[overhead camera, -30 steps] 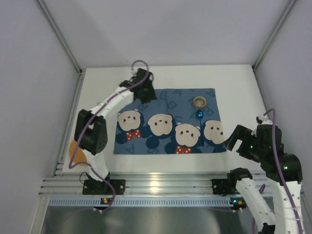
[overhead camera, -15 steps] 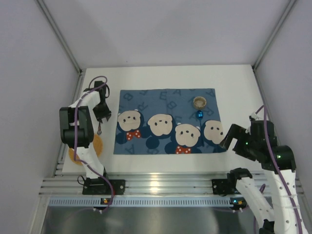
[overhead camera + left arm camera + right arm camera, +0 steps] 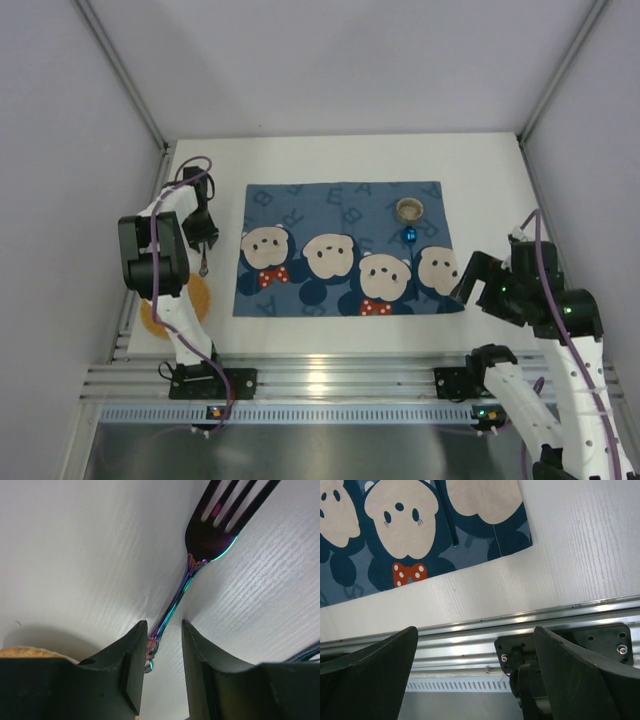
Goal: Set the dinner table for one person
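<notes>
Two arms in the overhead shot, and they're doing pretty different things. The counter [image 3: 340, 150] is the big white slab that fills the middle of the top view, running from the far wall down to the ribbed silver rail [image 3: 330, 380] at the near edge. Everything else sits on it.

The left claw [image 3: 165, 626] is over at the left edge of the counter, off to the left of the blue cartoon-mouse placemat [image 3: 340, 215]. From its wrist cam it's pointing down at a shiny purple-green fork [image 3: 210, 540] that lies flat on the white surface. The jaws are narrowed, with the tail end of the handle sitting between them. I can see daylight on both sides of the handle, so it looks like it's straddling the fork rather than pinching it. The tines point away from the claw.

There's a round woven tan thing [image 3: 175, 305] right by that arm, near the left corner. It peeks into the bottom left of the wrist view too.

The right claw [image 3: 475, 630] is spread wide with nothing in it. It hangs above the near right corner of the placemat, with bare counter and the rail under it.

On the placemat toward the far right there's a small tan cup-shaped thing [image 3: 410, 208], with a little blue shiny object [image 3: 408, 235] just in front of it. Can't make out what either one is.
</notes>
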### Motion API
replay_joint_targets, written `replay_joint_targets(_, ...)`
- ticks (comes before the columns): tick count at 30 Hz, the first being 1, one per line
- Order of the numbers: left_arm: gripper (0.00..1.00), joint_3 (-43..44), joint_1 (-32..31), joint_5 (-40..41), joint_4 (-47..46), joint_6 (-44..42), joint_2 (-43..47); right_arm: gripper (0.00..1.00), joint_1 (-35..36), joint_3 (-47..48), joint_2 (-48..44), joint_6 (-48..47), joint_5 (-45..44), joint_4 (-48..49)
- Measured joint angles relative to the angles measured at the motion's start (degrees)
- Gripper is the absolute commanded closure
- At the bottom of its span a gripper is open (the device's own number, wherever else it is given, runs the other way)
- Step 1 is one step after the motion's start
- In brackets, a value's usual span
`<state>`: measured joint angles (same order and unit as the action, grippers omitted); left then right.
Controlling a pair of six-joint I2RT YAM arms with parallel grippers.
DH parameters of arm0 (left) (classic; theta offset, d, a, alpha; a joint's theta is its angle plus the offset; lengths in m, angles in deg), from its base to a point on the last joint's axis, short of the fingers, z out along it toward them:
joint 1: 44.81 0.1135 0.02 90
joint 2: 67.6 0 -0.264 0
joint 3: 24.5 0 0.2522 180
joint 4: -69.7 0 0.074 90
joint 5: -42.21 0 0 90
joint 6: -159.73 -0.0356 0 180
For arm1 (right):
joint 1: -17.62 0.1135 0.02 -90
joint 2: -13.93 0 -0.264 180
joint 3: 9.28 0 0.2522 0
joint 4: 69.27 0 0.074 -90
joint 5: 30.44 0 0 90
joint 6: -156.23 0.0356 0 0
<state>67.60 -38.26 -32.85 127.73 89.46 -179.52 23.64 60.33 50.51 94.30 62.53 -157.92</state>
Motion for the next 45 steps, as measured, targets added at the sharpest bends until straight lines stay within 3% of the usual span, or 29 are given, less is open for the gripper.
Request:
replay_joint_targets(17, 0.64, 5.05, 4.48, -7.02, -0.22, -3.67, -3.89, 0.00, 0.13, -2.25, 4.02, 2.23, -0.17, 3.02)
replay_joint_targets(32, 1.00, 10.12, 4.79, -11.61, 0.52, -4.70, -7.37, 0.00, 0.13, -2.25, 5.11, 3.69, -1.86, 4.20)
replay_joint_targets(40, 1.00, 10.10, 4.52, -11.93, 0.26, -4.63, -6.51, 0.00, 0.13, -2.25, 4.13, 3.65, -2.91, 4.24)
replay_joint_targets(45, 1.00, 10.38, -0.15, -11.04, -0.11, -4.98, -3.65, 0.00, 0.13, -2.25, 3.37, 3.34, -2.69, 4.92)
